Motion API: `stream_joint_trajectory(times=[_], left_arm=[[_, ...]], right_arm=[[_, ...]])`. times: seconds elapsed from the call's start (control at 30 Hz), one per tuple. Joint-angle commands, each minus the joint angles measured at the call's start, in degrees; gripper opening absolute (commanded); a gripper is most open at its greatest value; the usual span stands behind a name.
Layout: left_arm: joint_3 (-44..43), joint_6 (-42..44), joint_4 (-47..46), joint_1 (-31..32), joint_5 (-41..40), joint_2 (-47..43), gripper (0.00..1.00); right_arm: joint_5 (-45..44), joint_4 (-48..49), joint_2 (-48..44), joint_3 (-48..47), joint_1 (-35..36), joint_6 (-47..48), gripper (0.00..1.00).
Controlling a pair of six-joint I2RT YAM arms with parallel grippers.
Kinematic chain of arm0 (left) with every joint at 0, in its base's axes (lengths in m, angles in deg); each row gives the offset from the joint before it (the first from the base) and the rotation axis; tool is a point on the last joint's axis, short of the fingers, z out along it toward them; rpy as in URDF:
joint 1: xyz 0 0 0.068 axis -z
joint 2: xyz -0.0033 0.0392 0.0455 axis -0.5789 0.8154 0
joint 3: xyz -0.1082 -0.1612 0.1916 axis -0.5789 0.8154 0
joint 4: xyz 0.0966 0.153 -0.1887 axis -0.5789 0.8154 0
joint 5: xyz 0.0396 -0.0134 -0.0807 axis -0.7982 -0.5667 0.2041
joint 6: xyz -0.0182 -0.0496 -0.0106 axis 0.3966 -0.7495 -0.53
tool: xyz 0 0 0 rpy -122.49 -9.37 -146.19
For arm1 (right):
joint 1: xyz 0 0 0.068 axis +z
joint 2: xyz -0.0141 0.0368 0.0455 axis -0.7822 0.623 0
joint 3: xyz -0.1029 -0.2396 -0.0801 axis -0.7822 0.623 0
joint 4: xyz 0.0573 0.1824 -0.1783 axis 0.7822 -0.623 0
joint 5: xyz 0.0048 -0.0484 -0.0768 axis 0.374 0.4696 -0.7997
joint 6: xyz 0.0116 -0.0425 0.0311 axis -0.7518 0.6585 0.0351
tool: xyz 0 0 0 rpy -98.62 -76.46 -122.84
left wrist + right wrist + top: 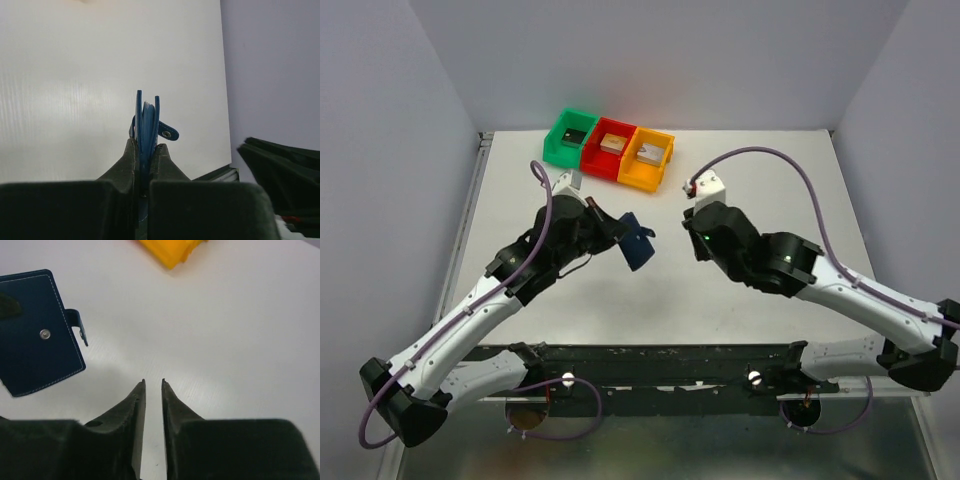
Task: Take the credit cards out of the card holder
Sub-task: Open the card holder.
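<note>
Card holder is in your L gripper, roughly mid-table in top view, a bit toward 9 o'clock from centre. It's tilted and looks lifted off the table. L wrist cam: holder is edge-on, pointing to 12, w/ both fingers clamped tight on its lower edge. You see two navy covers w/ paler blue sleeve pages between, slightly fanned at the top. Snap strap sticks out at 3 o'clock of the holder. Can't tell if cards sit in the sleeves. Your R gripper is at 3 o'clock of the holder in top view, near but apart, no contact. R wrist cam: its fingers are only a narrow slit apart w/ nothing between them, bare table under the tips. From there the holder is at 10 o'clock, navy cover facing the cam, snap stud on it, strap at its right edge. Orange bin is at 12 o'clock. Top view: green bin, red bin and the orange one sit side by side in a row at 12 o'clock of the holder, near the far edge, w/ small blocks inside.
</note>
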Motion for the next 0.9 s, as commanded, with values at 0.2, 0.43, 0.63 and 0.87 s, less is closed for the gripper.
stream_joint_trajectory(times=[0.2, 0.43, 0.63, 0.87], left_arm=[[10.2, 18.1, -27.4, -12.7, 29.5, -2.3, 0.0], [17.0, 16.8, -48.8, -18.3, 49.7, -1.5, 0.0], [16.4, 13.5, -56.3, -19.8, 58.0, 2.4, 0.0], [16.5, 13.9, -59.1, -20.0, 62.7, 1.8, 0.0]], right_arm=[[20.8, 15.7, -17.4, 9.6, -2.7, 3.9, 0.73], [43.3, 24.7, -19.2, 13.2, -2.6, 1.0, 0.62], [48.4, 24.7, -14.9, 12.9, -2.8, 0.5, 0.56], [47.1, 23.6, -12.6, 13.7, -7.9, -1.3, 0.48]])
